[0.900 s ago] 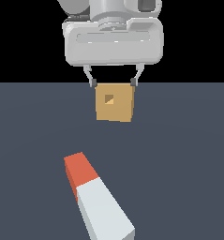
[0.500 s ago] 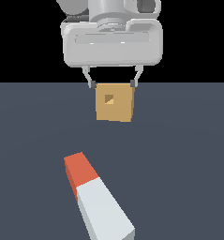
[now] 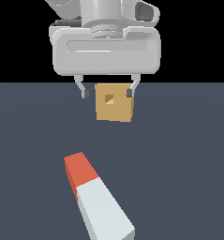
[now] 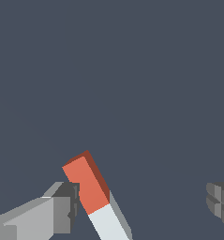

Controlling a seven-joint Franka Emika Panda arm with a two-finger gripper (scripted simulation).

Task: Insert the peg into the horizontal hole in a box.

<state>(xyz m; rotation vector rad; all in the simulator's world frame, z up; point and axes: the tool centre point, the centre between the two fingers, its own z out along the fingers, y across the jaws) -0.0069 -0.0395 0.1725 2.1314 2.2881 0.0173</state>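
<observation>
The peg (image 3: 95, 197) lies flat on the dark floor, with its red-orange end (image 3: 80, 168) pointing towards the box and its white part nearer the camera. The tan box (image 3: 114, 110) stands further back, its small square hole (image 3: 109, 99) facing the camera. My gripper (image 3: 108, 92) hangs open and empty above the floor; in the exterior view only its right fingertip overlaps the box, near the upper right corner. In the wrist view the peg's red end (image 4: 85, 182) lies close beside one finger (image 4: 62, 211), and the gripper (image 4: 141, 208) stands wide open. The box is out of the wrist view.
A flat dark grey floor (image 3: 188, 159) lies under everything. Nothing else stands on it in either view.
The gripper has come lower and nearer the exterior camera, shifting a little to the exterior view's left. It stays open. The peg and box have not moved.
</observation>
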